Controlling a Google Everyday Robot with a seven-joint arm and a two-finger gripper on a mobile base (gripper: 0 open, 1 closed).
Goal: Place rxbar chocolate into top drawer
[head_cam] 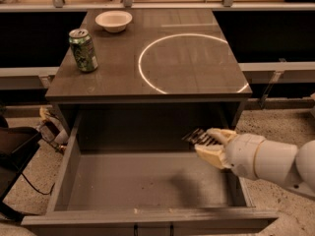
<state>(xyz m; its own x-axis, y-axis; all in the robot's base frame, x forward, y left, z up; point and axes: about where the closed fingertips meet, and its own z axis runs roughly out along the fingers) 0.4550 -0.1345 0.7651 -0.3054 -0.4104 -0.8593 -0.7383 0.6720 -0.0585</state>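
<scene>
My gripper, with cream fingers on a white arm coming in from the right, is shut on the rxbar chocolate, a flat dark glossy bar that sticks out to the left of the fingers. It hangs above the right part of the open top drawer, a wide grey box with smooth walls pulled out below the grey cabinet top. The bar is above the drawer floor and does not touch it.
A green soda can stands at the left of the cabinet top and a white bowl at the back left. A bright ring of light lies on the top. Dark gear and cables sit on the floor at the left.
</scene>
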